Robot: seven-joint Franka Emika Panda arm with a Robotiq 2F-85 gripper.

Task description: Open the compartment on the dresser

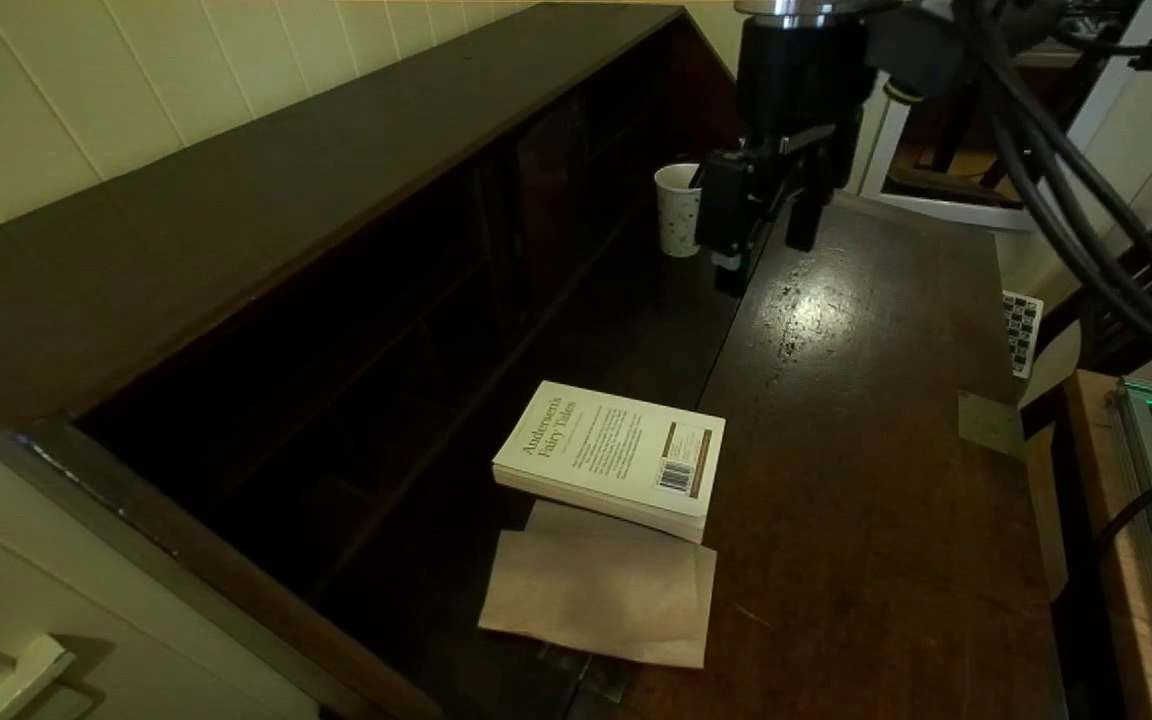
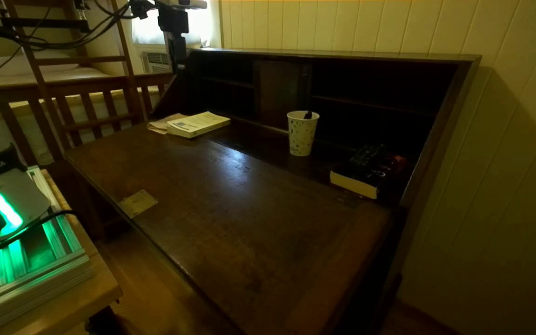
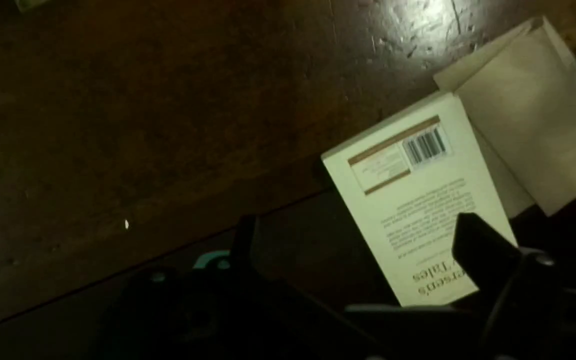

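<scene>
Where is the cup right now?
In an exterior view, the cup stands upright on the dresser, just right of the picture's centre, with the dark book to its right and the pale book farther off to its left.

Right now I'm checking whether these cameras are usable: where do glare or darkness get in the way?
In both exterior views, the cubbyholes sink mostly into near-black, and glare spots the dresser's flat surface; in an exterior view, the window is washed out; in the wrist view, glare sits toward the top right, and the end effector is mostly a dark silhouette.
</scene>
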